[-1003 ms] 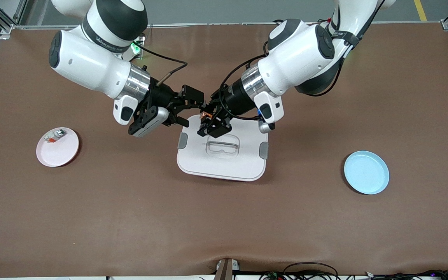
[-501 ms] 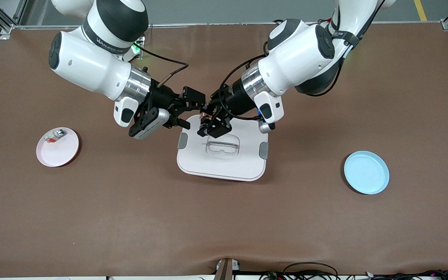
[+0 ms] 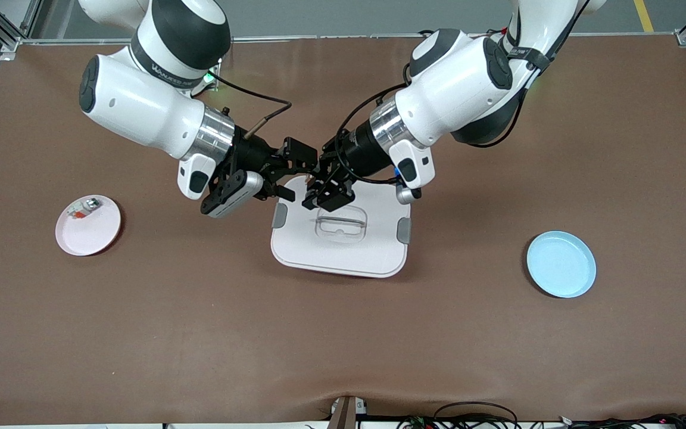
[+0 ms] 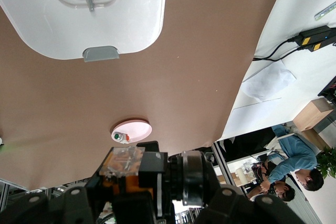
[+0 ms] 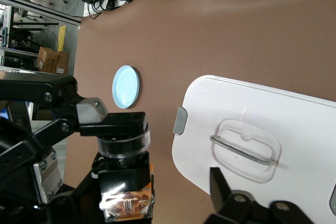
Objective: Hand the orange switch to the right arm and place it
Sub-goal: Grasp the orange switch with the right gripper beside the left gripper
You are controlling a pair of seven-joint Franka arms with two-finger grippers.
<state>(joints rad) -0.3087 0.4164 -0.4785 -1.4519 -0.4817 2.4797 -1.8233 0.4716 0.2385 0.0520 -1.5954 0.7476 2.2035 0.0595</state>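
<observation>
The orange switch (image 5: pixel 125 182) is up in the air over the white lid (image 3: pixel 343 247), pinched in the left gripper (image 3: pixel 318 182). The right gripper (image 3: pixel 301 170) sits right around it, fingers spread apart. Pink plate (image 3: pixel 88 225) and blue plate (image 3: pixel 561 264) sit at the table's two ends.

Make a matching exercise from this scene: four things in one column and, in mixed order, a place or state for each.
Things:
1. orange switch
2. pink plate
3. blue plate
4. white lid

Places or states:
a. toward the left arm's end of the table, nothing on it
b. carries a small white-and-silver part
c. held in the left gripper, in the air over the lid
d. lies mid-table between the plates

Pairs: 1-c, 2-b, 3-a, 4-d
</observation>
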